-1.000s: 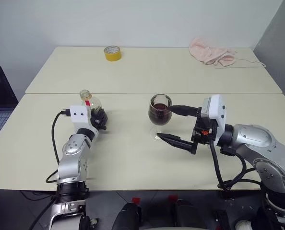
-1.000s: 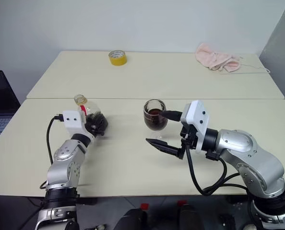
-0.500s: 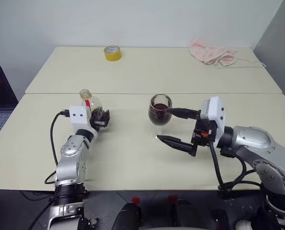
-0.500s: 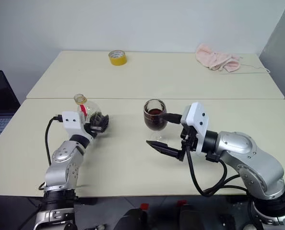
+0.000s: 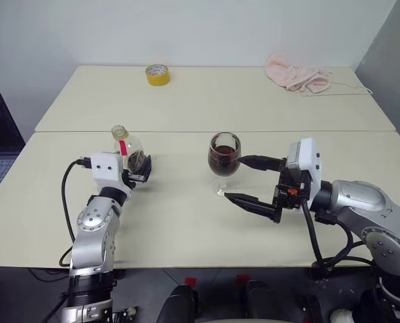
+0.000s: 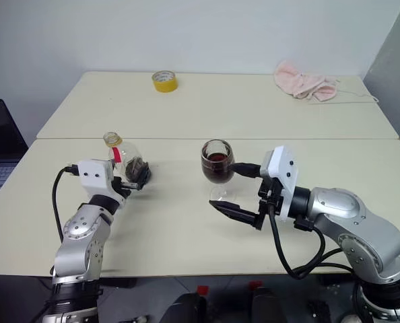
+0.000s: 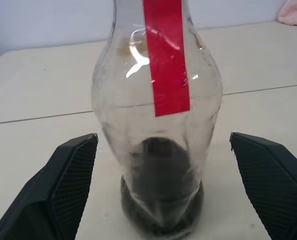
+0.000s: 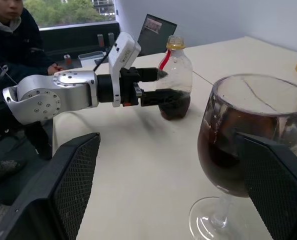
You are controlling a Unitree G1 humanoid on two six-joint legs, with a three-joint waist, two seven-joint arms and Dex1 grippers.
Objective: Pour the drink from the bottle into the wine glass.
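On the near part of the table the right end effector is pointing to the left, with its two fingers wide apart, side by side, and holding nothing. The nearer finger is well above the foot of the wine glass and the farther one is reaching toward the bowl; I cannot tell if either is touching the glass. The glass is standing upright near the middle of the table, and the drink is filling most of its bowl.

This glass is thin, hard and smooth, and I judge it fragile. With so much liquid high in the bowl it is top-heavy and can tip easily, so a push on the bowl is risky. The stem, or a gentle hold low on the bowl, looks like the safer place.

A little farther and to the left, the left end effector is also standing open, one finger on each side of the bottle and not pressing it. The bottle is standing upright on the table, with only a small dark rest at the bottom. It is now very light, so it can slide or fall from a small touch. Its thin plastic wall probably gives under pressure, and the narrower part under the red label looks best for holding.

At the far side, a yellow tape roll and a pink cloth are lying well apart from all this.
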